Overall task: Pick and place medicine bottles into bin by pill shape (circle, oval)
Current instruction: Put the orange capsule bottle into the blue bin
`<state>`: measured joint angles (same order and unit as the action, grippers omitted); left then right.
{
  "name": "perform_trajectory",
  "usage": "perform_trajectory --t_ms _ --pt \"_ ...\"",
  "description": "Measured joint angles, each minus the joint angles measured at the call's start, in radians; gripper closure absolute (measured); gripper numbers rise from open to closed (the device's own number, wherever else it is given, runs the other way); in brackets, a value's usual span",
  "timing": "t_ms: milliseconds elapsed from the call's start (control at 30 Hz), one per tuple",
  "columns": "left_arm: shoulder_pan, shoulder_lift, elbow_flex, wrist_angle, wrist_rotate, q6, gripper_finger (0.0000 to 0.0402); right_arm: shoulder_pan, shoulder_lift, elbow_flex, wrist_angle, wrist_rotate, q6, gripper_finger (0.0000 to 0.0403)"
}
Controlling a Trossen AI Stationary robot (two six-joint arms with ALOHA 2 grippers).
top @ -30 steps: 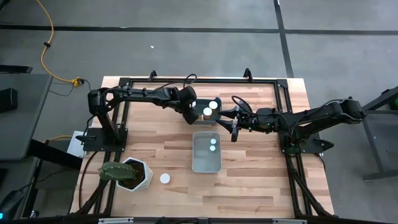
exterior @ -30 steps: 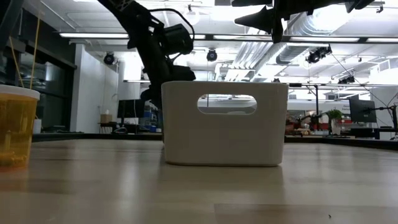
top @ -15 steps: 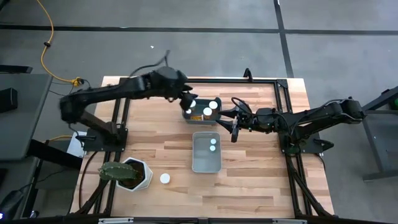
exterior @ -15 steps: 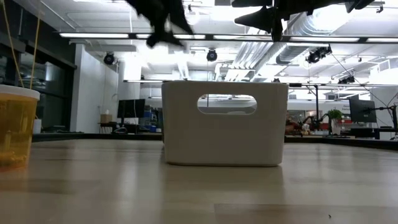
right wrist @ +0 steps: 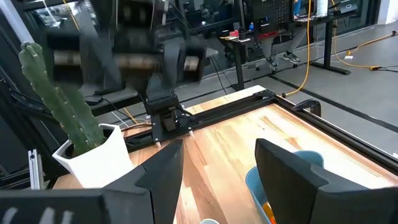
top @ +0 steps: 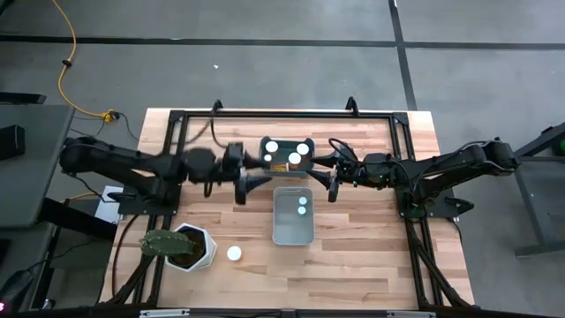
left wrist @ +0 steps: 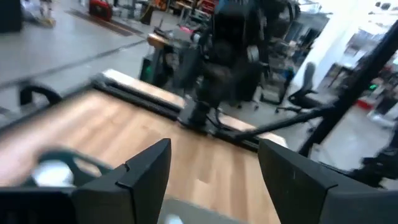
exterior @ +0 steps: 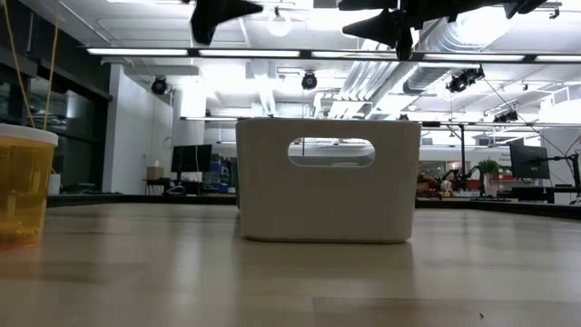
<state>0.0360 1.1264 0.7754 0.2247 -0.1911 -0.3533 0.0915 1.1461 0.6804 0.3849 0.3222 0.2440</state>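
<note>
Four white-capped medicine bottles (top: pixel 288 153) stand in the small dark square bin (top: pixel 288 155) at the far middle of my table, and two more white-capped bottles (top: pixel 302 205) sit in the pale grey rectangular bin (top: pixel 294 215) just beside it at its 6 o'clock. One lone white-capped bottle (top: pixel 233 253) stands on the bare wooden tabletop (top: pixel 362 238) at about 8 o'clock from the grey bin, near the white hexagonal plant pot (top: pixel 196 248) that holds a green cactus (top: pixel 162 245). In the low view an amber translucent bottle with a pale lid (exterior: pixel 24 183) sits at the edge of the picture, beside the white handled bin wall (exterior: pixel 328 180). My left gripper (top: pixel 244 176) hangs above the table at 8 o'clock from the dark bin, close to its corner, with both dark fingers (left wrist: pixel 140 171) spread wide apart and nothing between them. My right gripper (top: pixel 333 179) hovers at 3 o'clock from the dark bin, just off the grey bin's far right corner, its fingers (right wrist: pixel 163 168) likewise parted and empty. From my right wrist I see the cactus in its white pot (right wrist: pixel 96 152) across the wood, and a blue-rimmed container (right wrist: pixel 292 177) with something orange inside near my fingertips.
</note>
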Motion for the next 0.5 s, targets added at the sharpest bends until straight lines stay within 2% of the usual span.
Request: perform_trajectory --t_ms 167,500 --pt "-0.079 -0.015 -0.174 0.194 -0.084 -0.088 0.0172 0.000 0.000 0.000 0.000 0.000 0.001 0.0210" --pt "-0.082 -0.015 -0.199 0.210 -0.111 0.161 0.0172 0.000 0.000 0.000 0.007 0.000 0.001 0.0210"
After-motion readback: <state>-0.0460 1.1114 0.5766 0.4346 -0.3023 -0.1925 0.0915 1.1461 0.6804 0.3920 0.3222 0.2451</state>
